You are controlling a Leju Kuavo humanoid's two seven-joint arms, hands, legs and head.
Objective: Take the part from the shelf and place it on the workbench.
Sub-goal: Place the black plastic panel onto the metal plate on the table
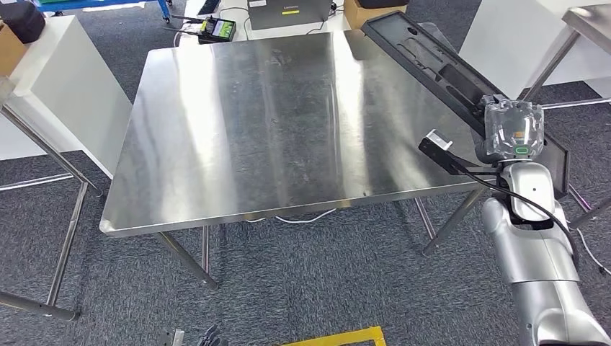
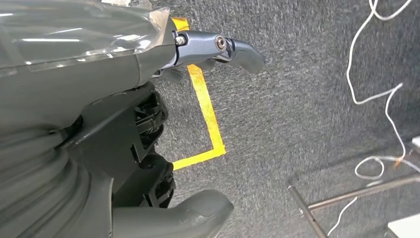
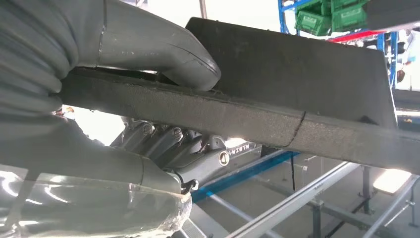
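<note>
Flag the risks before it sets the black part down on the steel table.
1. The right hand grips the long black part near one end only, so it may tilt or slip.
2. The part hangs tilted over the table corner; its far end could strike first.
3. The cable near the wrist might snag.

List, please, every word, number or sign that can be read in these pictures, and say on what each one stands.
None can be read with certainty.
Grey box beyond the table: a small light label, too small to read.
Frame behind the right hand, which holds the black part: pale characters, blurred and turned, unreadable.
Yellow tape on the floor: a corner mark, no text.
Right wrist: a green lit ring, no text.
</note>
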